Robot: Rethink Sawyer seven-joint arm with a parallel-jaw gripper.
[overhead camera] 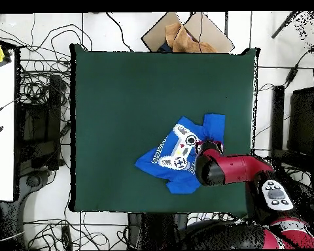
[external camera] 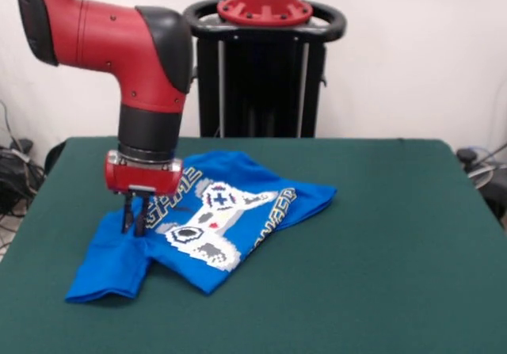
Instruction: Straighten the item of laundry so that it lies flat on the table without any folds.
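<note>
- Blue cloth, bright and soft, is being seen as a small T-shirt [external camera: 214, 227] lying crumpled on the table [external camera: 380, 275], left of centre in the front view.
- In the overhead view the T-shirt [overhead camera: 176, 153] is being shown right of the table's [overhead camera: 120, 98] centre, toward its lower right corner.
- A white pixel game controller [external camera: 212, 226] is being displayed on the shirt's chest, with pale lettering curving around it.
- One sleeve is being bunched and folded toward the lower left of the front view; the hem is being pulled to a point at the right, so the shirt is not lying flat.
- The gripper [external camera: 134, 221] is being held at a slight tilt over the shirt's left part, just beside the print, its tips at the fabric near the folded sleeve.
- Its two thin dark fingers [external camera: 127, 215] are being kept close together; whether cloth is being pinched between them cannot be told.
- In the overhead view the gripper is being hidden under the red and black arm [overhead camera: 225, 168].
- Dark green felt-like cloth is being seen covering the broad rectangular table.
</note>
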